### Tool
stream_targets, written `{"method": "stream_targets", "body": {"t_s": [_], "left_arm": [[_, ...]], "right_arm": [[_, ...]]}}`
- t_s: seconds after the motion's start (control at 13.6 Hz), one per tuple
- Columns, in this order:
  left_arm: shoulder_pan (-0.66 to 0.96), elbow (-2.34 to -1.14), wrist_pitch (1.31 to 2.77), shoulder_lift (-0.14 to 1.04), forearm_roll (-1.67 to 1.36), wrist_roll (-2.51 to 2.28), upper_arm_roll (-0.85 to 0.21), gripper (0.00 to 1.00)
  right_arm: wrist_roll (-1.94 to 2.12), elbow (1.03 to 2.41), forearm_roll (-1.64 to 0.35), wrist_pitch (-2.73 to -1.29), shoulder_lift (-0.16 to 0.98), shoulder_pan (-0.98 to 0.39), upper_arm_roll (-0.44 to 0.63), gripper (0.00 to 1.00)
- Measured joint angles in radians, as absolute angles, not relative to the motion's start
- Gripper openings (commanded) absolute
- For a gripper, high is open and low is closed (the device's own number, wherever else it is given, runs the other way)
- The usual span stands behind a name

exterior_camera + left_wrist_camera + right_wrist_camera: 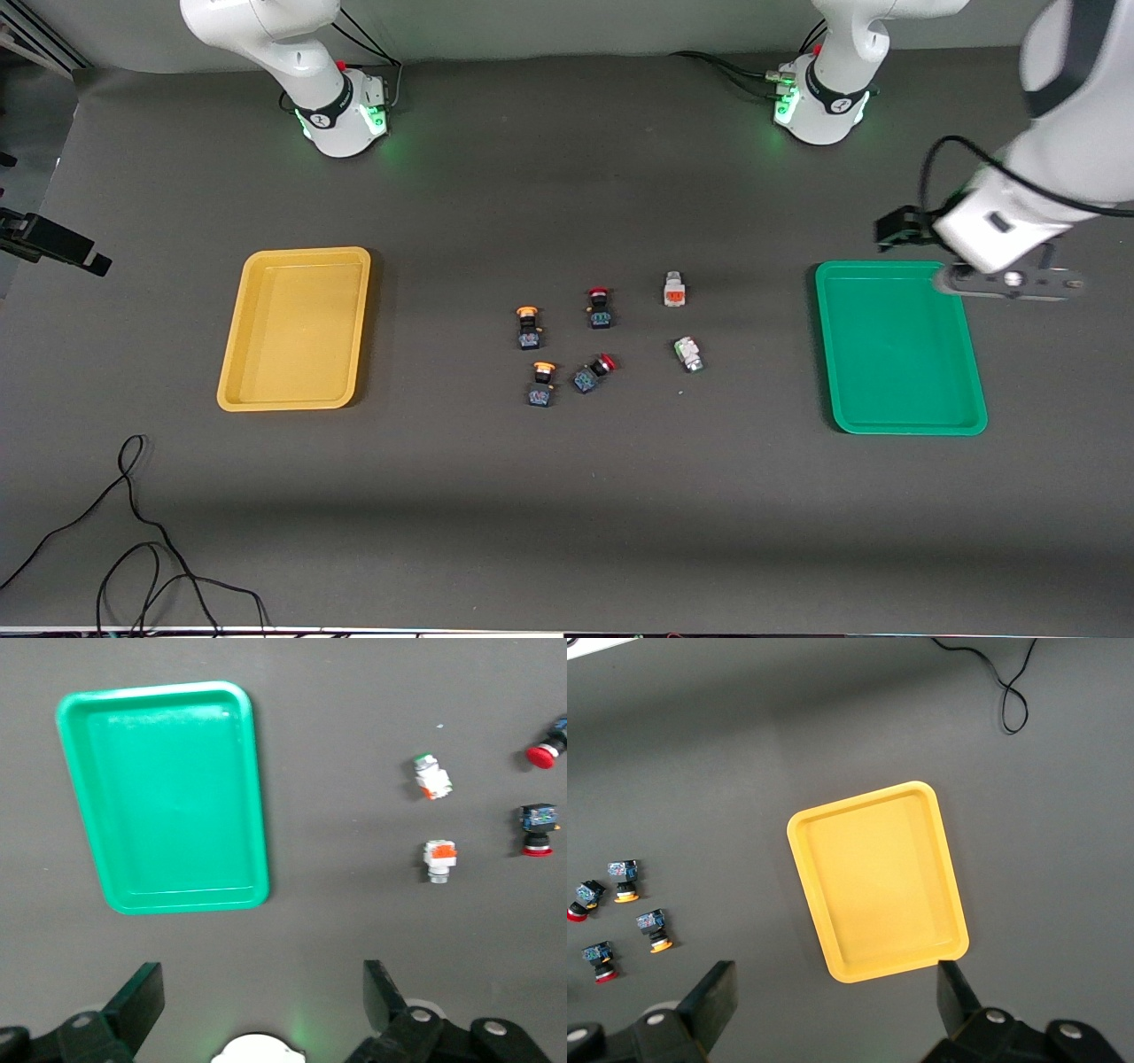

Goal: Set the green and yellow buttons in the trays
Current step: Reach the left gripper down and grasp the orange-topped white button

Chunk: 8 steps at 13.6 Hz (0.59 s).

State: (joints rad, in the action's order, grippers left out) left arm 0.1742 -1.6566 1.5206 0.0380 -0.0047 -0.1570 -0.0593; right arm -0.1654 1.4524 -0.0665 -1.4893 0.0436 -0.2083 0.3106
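Front view shows six switches in the table's middle, between the two trays. Nearest the camera lie a yellow button (541,383) and a red switch (594,372), then the green button (688,353). Farther back sit a second yellow button (528,326), a second red switch (599,307) and the orange-marked white button (675,289). The yellow tray (236,354) lies toward the right arm's end, the green tray (833,354) toward the left arm's end, both with nothing in them. The left gripper (257,997) hangs over the green tray's rim nearest the bases, jaws wide, holding nothing, well apart from the buttons. The right gripper (833,997) hangs high near the yellow tray, jaws wide, holding nothing.
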Motion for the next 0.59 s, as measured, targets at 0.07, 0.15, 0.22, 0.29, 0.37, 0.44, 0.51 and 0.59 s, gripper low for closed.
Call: {"method": "stream_targets", "body": {"t_s": [0.07, 0.15, 0.22, 0.29, 0.37, 0.44, 0.51, 0.59], "left_arm": [[0.215, -1.665, 1.535, 0.038, -0.011, -0.203, -0.061, 1.00], [0.259, -1.676, 1.555, 0.038, -0.024, -0.255, -0.063, 1.00], [0.303, -1.687, 1.578, 0.038, -0.037, -0.308, -0.065, 1.00], [0.342, -1.696, 1.596, 0.038, -0.044, -0.357, -0.067, 1.00], [0.384, -1.702, 1.612, 0.038, -0.049, -0.410, -0.067, 1.00], [0.428, -1.707, 1.629, 0.038, -0.050, -0.465, -0.068, 1.00], [0.466, -1.711, 1.647, 0.039, -0.051, -0.511, -0.069, 1.00], [0.500, -1.721, 1.669, 0.040, -0.051, -0.549, -0.069, 1.00]], "right_arm": [[-0.165, 1.453, -0.066, -1.489, 0.044, -0.208, 0.311, 1.00], [-0.165, 1.453, -0.066, -1.489, 0.045, -0.209, 0.310, 1.00], [-0.165, 1.453, -0.065, -1.489, 0.046, -0.209, 0.310, 1.00], [-0.165, 1.453, -0.065, -1.488, 0.048, -0.209, 0.310, 1.00], [-0.165, 1.453, -0.065, -1.488, 0.051, -0.209, 0.310, 1.00], [-0.165, 1.453, -0.065, -1.488, 0.053, -0.209, 0.309, 1.00], [-0.165, 1.453, -0.065, -1.488, 0.055, -0.209, 0.309, 1.00], [-0.165, 1.453, -0.065, -1.488, 0.055, -0.209, 0.309, 1.00]]}}
